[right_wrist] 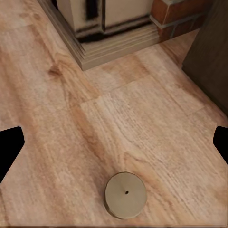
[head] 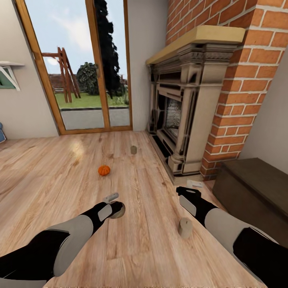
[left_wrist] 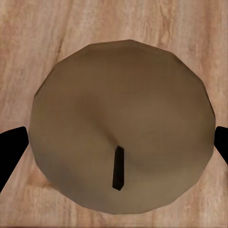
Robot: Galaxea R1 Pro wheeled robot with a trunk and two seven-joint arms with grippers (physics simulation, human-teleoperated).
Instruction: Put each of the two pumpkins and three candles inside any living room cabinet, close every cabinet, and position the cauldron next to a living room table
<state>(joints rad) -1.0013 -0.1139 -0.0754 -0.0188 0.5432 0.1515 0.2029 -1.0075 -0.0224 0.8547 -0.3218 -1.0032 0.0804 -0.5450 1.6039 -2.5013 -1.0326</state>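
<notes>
A tan candle (head: 119, 211) stands on the plank floor, and its round top with a dark wick (left_wrist: 121, 126) spans the gap between my left gripper's fingers. My left gripper (head: 114, 203) is open and straddles this candle, one black fingertip (left_wrist: 12, 152) on each side. A second candle (head: 185, 228) stands just beside my right forearm and also lies below my right gripper (right_wrist: 125, 194). My right gripper (head: 191, 189) hovers open over bare floor. A third candle (head: 133, 150) stands farther off near the fireplace. One orange pumpkin (head: 104, 170) sits on the floor ahead. The dark-brown cabinet (head: 256, 192) is at the right.
An ornate stone fireplace (head: 180, 112) in a red brick chimney (head: 248, 80) juts out ahead on the right, its base step (right_wrist: 118, 45) close to my right gripper. Wood-framed glass doors (head: 84, 68) close off the far wall. Open floor lies to the left.
</notes>
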